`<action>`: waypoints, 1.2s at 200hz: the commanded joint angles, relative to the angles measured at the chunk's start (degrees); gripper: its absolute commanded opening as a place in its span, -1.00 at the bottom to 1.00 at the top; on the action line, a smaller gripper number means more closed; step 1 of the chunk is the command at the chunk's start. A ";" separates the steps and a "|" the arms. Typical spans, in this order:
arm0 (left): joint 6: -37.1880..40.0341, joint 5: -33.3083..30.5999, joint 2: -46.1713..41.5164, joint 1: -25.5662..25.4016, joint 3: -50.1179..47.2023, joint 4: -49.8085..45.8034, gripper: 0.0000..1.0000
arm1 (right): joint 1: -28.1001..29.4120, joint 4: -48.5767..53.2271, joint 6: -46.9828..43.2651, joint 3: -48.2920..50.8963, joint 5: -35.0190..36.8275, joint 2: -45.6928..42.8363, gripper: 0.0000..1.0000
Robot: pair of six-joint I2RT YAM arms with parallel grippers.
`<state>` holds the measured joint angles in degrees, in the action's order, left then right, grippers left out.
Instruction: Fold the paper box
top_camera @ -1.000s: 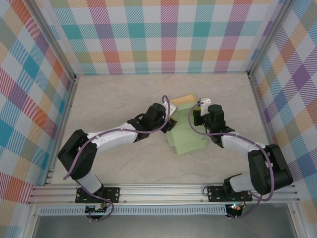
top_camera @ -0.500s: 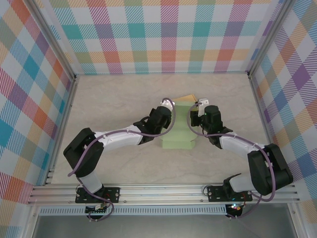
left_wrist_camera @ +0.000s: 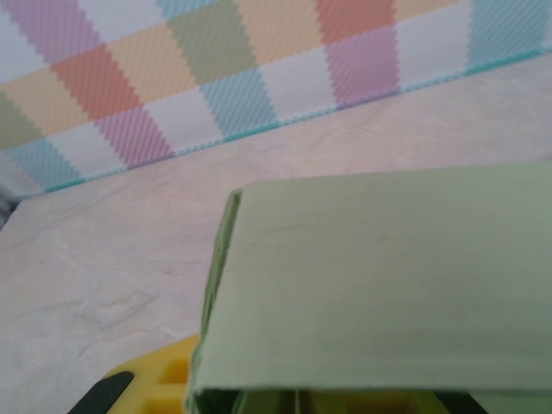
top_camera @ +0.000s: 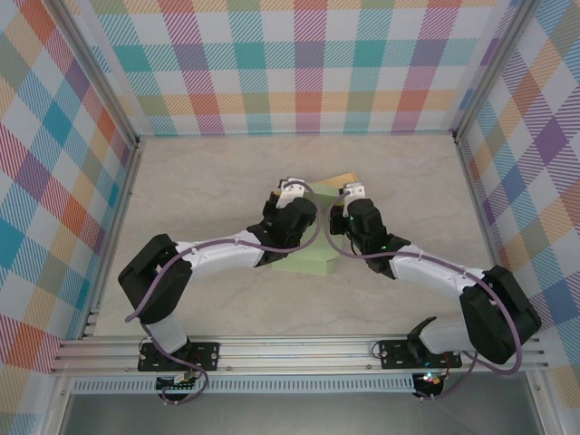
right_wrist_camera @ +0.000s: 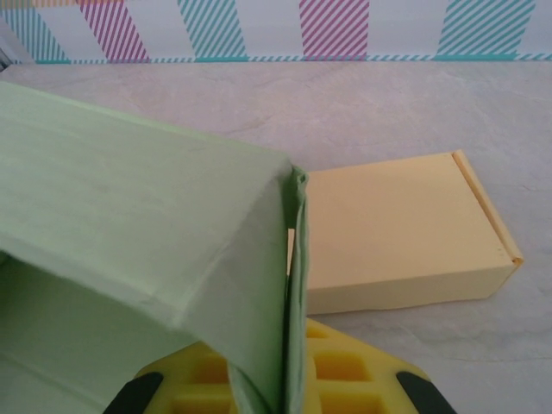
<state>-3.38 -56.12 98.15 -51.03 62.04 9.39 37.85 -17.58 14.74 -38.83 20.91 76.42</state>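
2 arms [top_camera: 217, 254] angled inward at green box [top_camera: 310, 265] | R fingers [right_wrist_camera: 345, 379] pinch wall | L fingers [left_wrist_camera: 155, 384] prob. too

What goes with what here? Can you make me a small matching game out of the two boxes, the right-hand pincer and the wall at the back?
Things:
1. green paper box
2. yellow box
3. right pincer
4. back wall

Descriptions:
A. lies flat on the table, closed up
B. checked in many colours
C. shut on a paper edge
D. sits between the tips of both arms

Pairs: 1-D, 2-A, 3-C, 4-B
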 commanded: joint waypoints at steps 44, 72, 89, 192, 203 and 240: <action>-18.30 -2.22 -4.75 5.47 -4.16 -7.54 -0.49 | 3.96 2.54 7.14 -7.37 3.09 5.27 -1.00; -13.22 9.70 -9.19 5.51 -8.65 1.01 -0.12 | 3.99 5.06 8.32 -10.08 4.25 7.88 -1.00; -12.93 16.75 -11.71 5.54 -10.14 1.69 0.06 | 3.99 7.74 9.38 -11.84 5.75 9.19 -1.00; -18.32 26.52 -28.03 5.06 -18.13 -9.19 0.68 | 3.99 24.99 15.31 -18.32 5.21 10.21 -1.00; -16.50 26.17 -28.29 5.11 -18.14 -9.45 0.61 | 3.99 25.24 15.53 -18.00 4.77 9.44 -1.00; -11.29 28.33 -27.64 5.19 -18.11 -8.11 0.53 | 4.03 25.02 15.58 -16.57 3.92 7.02 -1.00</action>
<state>-18.61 -29.74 70.85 -45.98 44.77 1.39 41.71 6.98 29.19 -55.94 25.58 86.85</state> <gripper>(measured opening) 0.775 0.098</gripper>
